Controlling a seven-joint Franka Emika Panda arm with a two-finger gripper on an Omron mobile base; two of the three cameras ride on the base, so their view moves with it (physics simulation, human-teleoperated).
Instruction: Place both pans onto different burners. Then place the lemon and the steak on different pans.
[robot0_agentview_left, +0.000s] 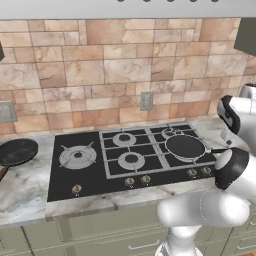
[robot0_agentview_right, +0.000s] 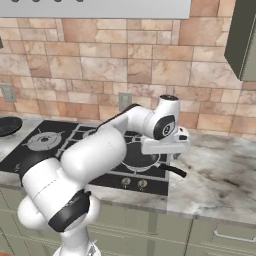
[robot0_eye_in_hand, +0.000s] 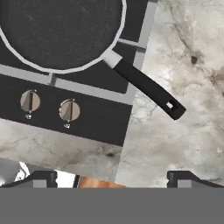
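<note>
Below gripper (robot0_eye_in_hand: 111, 177) (jaws wide): black-handled pan (robot0_eye_in_hand: 61, 30).

The cooktop (robot0_agentview_left: 95, 170) at the centre of the left base view looks like glossy black glass, with matt grey metal grates (robot0_agentview_left: 150, 150) over it and small brass-toned knobs (robot0_eye_in_hand: 30, 101) along its near edge. The pan (robot0_eye_in_hand: 57, 30) at the upper left of the hand view has a finely speckled, matt black inside — its rim pale metal, its handle (robot0_eye_in_hand: 148, 89) smooth black plastic. The bench (robot0_eye_in_hand: 183, 131) is polished grey-veined marble. The wall (robot0_agentview_left: 125, 65) is rough tan stone tile — matt throughout.
</note>
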